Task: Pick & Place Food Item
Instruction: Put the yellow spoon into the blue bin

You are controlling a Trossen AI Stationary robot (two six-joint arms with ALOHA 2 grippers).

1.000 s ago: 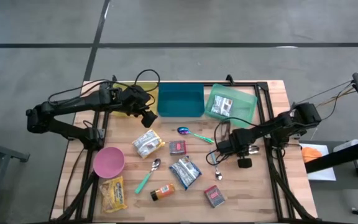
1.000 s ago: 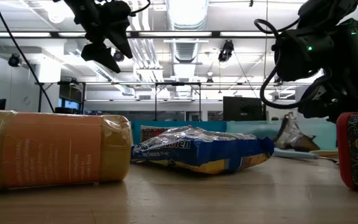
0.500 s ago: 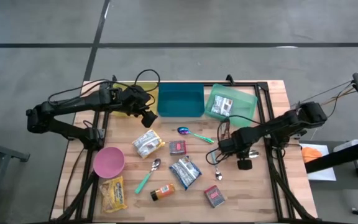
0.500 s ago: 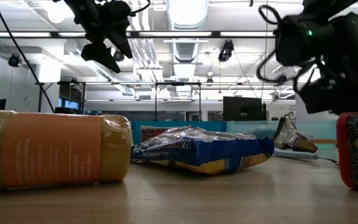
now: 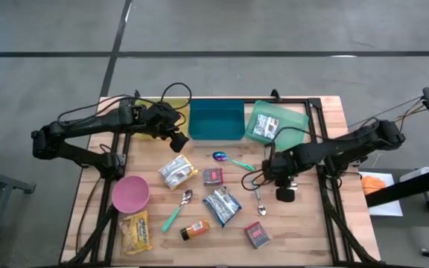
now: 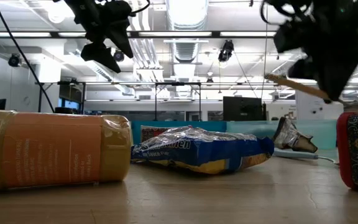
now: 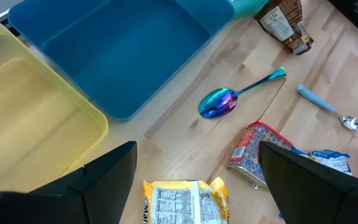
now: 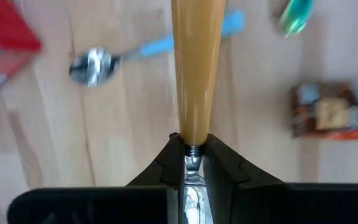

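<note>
The right claw (image 8: 193, 163) is clamped on a tan-handled utensil (image 8: 196, 68), held above the wooden surface (image 5: 311, 223) over a blue-handled spoon (image 5: 259, 199). Farther back, the left claw (image 5: 176, 140) hangs wide open and empty beside the blue bin (image 5: 216, 120) and yellow bin (image 7: 30, 118).

Right hand (image 5: 267, 168) shifted left across bench (image 5: 319, 223), away from right edge, toward middle; now near handle end of purple spoon (image 5: 229, 158). Arm stretched out further. Risen in low view, up toward top right corner. Tan-handled utensil (image 8: 195, 68) clamped between fingers, lifted clear of bench. Blue-handled spoon (image 5: 260, 201) still partly under hand.
</note>
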